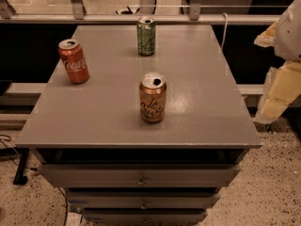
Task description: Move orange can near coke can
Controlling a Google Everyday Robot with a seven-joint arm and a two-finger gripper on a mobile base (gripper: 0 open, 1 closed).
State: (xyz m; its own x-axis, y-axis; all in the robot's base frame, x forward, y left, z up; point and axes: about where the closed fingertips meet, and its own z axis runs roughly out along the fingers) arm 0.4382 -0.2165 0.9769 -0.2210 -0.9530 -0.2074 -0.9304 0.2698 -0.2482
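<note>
Grey drawer cabinet [117, 121] with a flat, faintly speckled rectangular top and stacked drawer fronts bearing small pulls; at the right edge of view, off the top and well apart from every can, hangs the pale yellow, blocky gripper [281, 91], and whether it is parted or closed cannot be told. The orange can [153, 98] is tan-orange aluminium with dark cursive lettering and an opened silver top, and it stands upright front of centre. The coke can [74, 61] — red, with white "Coca" script — stands well apart at the left edge, and a green can [146, 36] stands at the rear.
</note>
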